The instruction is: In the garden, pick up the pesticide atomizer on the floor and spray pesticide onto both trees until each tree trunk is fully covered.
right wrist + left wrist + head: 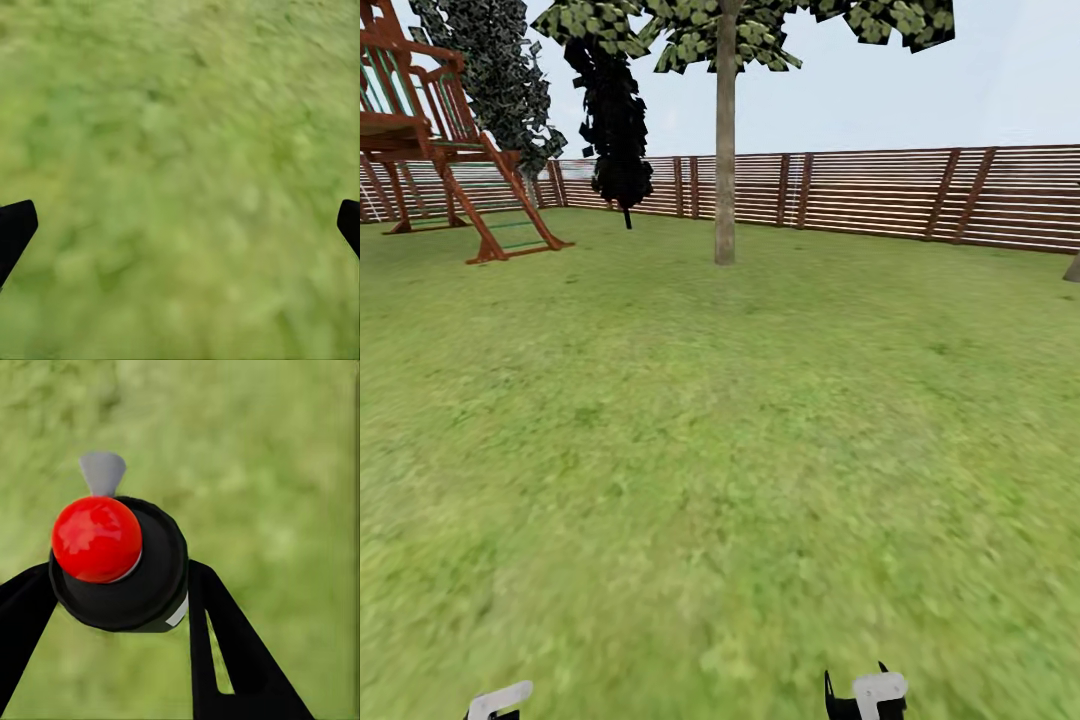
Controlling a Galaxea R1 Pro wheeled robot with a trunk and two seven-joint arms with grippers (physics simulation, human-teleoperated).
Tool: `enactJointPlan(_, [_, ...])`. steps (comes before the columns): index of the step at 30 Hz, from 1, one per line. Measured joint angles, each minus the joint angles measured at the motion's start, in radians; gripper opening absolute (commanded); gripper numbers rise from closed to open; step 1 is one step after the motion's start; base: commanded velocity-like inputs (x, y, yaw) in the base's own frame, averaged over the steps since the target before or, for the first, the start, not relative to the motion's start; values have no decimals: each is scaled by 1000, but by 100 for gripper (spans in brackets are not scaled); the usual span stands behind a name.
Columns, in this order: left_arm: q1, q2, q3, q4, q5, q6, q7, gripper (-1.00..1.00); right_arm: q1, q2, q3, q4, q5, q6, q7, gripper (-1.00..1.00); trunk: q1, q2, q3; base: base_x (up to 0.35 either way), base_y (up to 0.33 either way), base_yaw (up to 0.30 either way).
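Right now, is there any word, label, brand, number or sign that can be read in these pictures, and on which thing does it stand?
None can be read.
The pesticide atomizer held in the left gripper has a small pale patch on its black body, but no letters show on it.
The fence, the tree trunk and the wooden play frame carry no writing.

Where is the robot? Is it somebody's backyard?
Most likely a backyard garden: a grass lawn enclosed by a wooden slat fence, with a tall tree and a wooden play frame.

black red-capped pesticide atomizer (120, 562) in left gripper (112, 607); tree trunk (725, 150) upright
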Motion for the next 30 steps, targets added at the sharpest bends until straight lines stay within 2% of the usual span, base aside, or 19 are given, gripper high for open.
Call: enactJointPlan(30, [0, 1, 0, 0, 0, 0, 0, -100, 0, 0, 0, 0, 0, -1, 0, 100, 0, 0, 0, 339, 0, 0])
